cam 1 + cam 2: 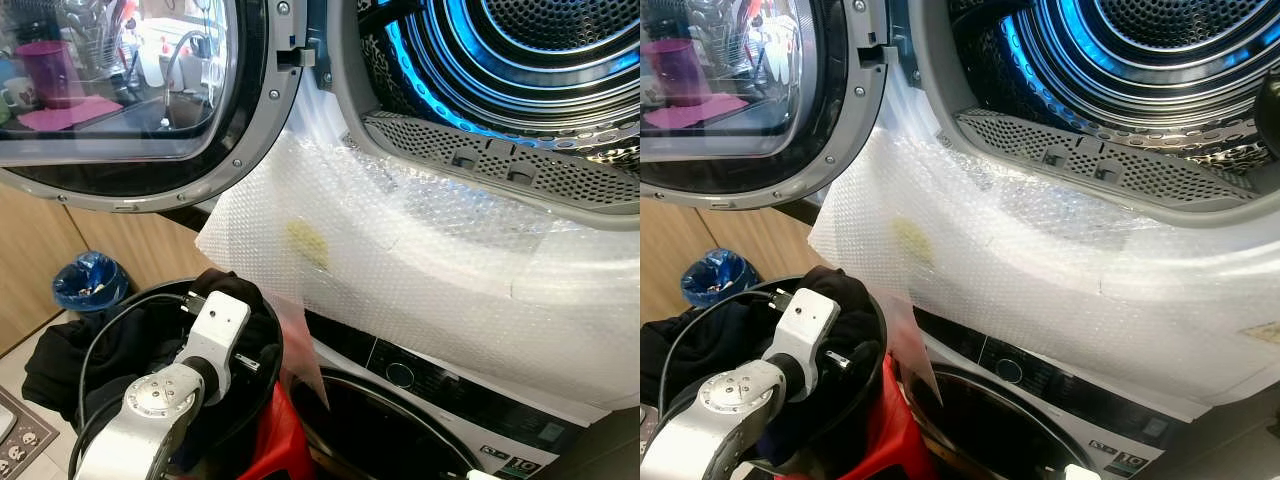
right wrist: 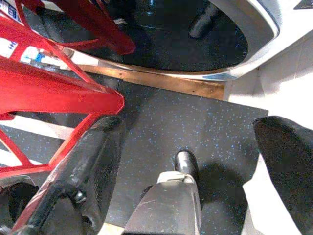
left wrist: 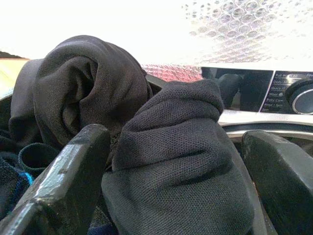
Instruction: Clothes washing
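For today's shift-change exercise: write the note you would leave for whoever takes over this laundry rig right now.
Left tool: down in the black basket, fingers open either side of a bunched dark garment, not yet closed on it.
Right tool: hangs idle and open, above the dark floor mat.
Upper drum: door swung open, no clothes visible inside.
Done: machine opened, left tool at the clothes.
Left: grip, lift, load the drum, repeat, shut the door.

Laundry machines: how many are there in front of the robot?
2, stacked. The upper machine, door open, drum lit blue, has bubble wrap draped below its opening. The lower machine sits beneath, beside the laundry basket.
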